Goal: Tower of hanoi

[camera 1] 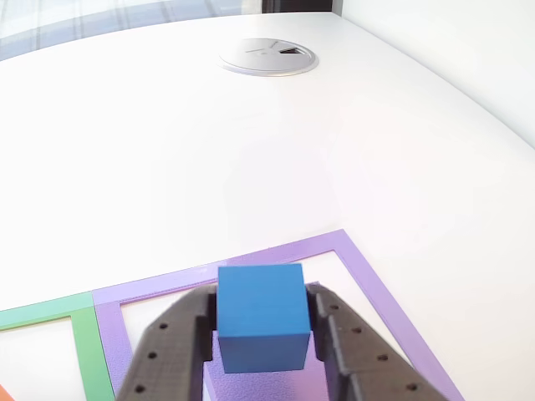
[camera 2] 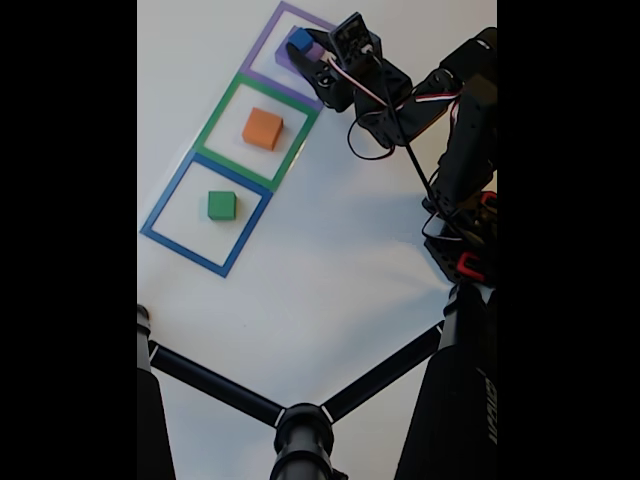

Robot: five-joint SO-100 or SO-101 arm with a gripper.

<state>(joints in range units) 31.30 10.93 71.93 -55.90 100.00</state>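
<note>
The blue cube (camera 1: 261,316) sits between the two black fingers of my gripper (camera 1: 261,334), which press its left and right sides. A purple surface under the cube looks like the purple block (camera 1: 251,386), inside the flat purple outline (camera 1: 380,288). The fixed view shows my gripper (camera 2: 303,46) at the blue cube (camera 2: 297,40), with a bit of the purple block (camera 2: 314,50) beside it. The orange block (camera 2: 262,128) lies in the green outline (camera 2: 214,116). The green block (camera 2: 221,205) lies in the blue outline (camera 2: 164,205).
A round grey cable grommet (camera 1: 269,57) is set in the white table far ahead. In the fixed view the arm's body (camera 2: 462,160) stands at the right, and black tripod legs (camera 2: 300,425) cross the bottom.
</note>
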